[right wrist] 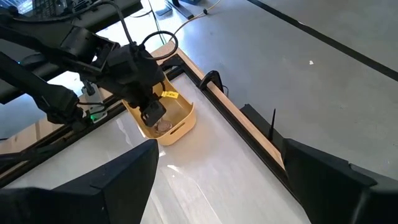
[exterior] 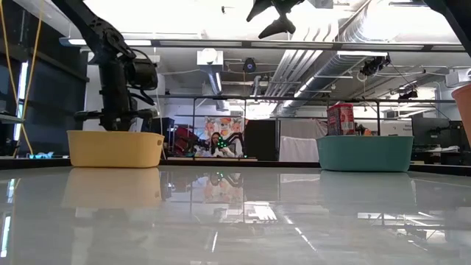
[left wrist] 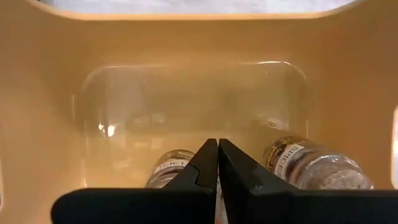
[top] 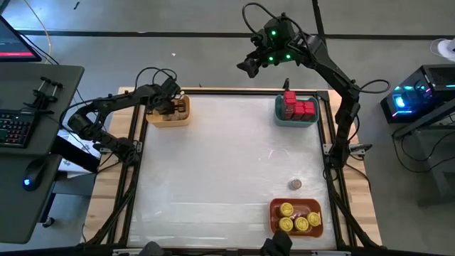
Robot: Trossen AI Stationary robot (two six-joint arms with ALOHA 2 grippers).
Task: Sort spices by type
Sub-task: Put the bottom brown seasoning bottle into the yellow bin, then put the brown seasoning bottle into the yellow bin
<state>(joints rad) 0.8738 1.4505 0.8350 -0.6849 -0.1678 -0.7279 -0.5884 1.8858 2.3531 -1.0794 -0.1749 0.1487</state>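
Spices are nearly all binned; one small tan-brown jar (top: 295, 185) stands alone on the table (top: 220, 163), just far of the orange bin (top: 274, 215). Your right gripper (top: 250, 67), fingers spread wide and empty, hangs high beyond the teal bin (top: 279, 117), the jar well nearer than it. Your left gripper (left wrist: 217, 163), fingers pressed together, sits down in the yellow bin (left wrist: 50, 124) at far left, so you'd likely reach with the right.

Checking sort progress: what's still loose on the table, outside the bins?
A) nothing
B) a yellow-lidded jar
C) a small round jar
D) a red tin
C: the high view shows one small round jar alone on the table, just beyond the orange bin.
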